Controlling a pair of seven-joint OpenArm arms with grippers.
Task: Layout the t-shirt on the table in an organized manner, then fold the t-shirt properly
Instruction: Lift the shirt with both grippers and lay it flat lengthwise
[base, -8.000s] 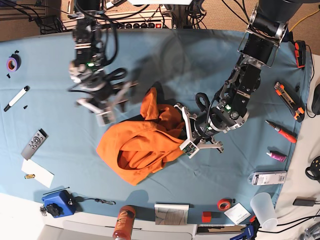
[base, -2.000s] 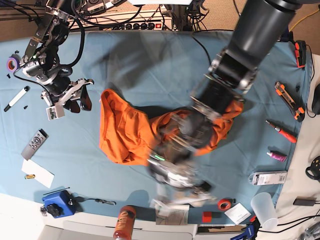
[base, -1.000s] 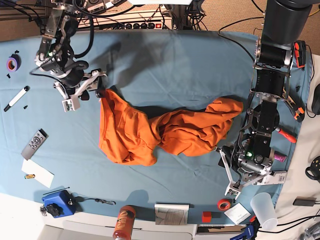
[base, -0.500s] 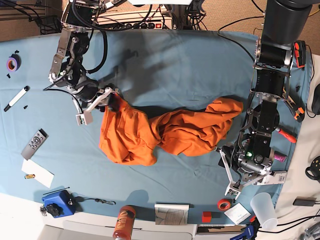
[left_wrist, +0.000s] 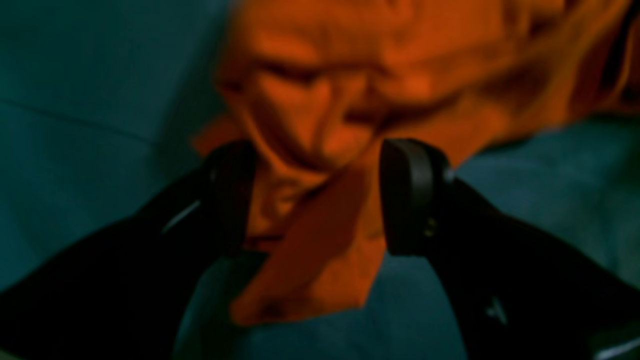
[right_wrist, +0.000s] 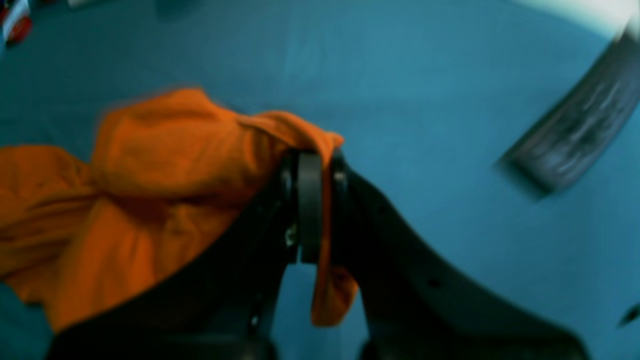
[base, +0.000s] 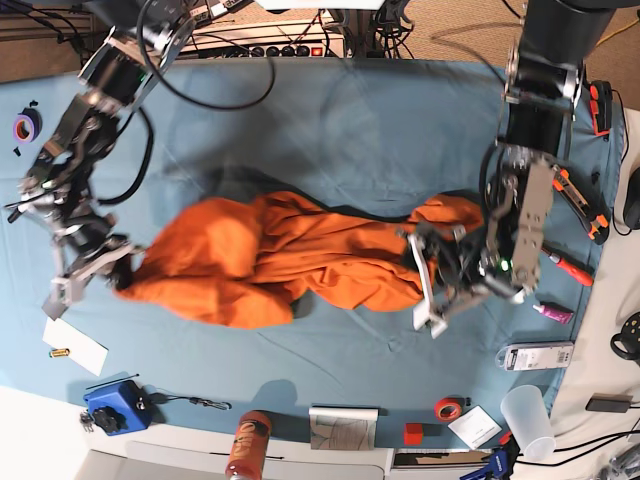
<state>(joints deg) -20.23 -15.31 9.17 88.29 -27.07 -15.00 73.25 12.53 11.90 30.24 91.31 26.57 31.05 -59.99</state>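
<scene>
In the left wrist view, the left gripper (left_wrist: 315, 195) has its two black fingers (left_wrist: 407, 195) spread wide apart, with a flap of the t-shirt (left_wrist: 320, 115) lying between them; the pads do not press on the cloth, so it holds nothing. The picture is blurred, so whether a pad brushes the fabric cannot be told. Beneath lies the blue table (left_wrist: 90, 100).

In the right wrist view, the right gripper (right_wrist: 312, 200) has its fingers (right_wrist: 309, 205) drawn tight together on a fold of the orange t-shirt (right_wrist: 165, 150), and a short tongue of cloth hangs out below the pinch. The rest of the shirt bunches off to the left over the table (right_wrist: 450, 100).

Seen from the base camera, the t-shirt (base: 290, 255) lies across the middle of the table (base: 330, 120) as a long, rumpled band running side to side. The right gripper (base: 112, 275) grips its end on that view's left, and the left gripper (base: 428, 275) sits at the other end, with a hump of fabric just beyond it. Nearer the front edge stand a blue box (base: 115, 405) and an orange-capped bottle (base: 247, 445); a plastic cup (base: 527, 418) stands at the front corner. A roll of purple tape (base: 26, 126) lies far back on the left.
</scene>
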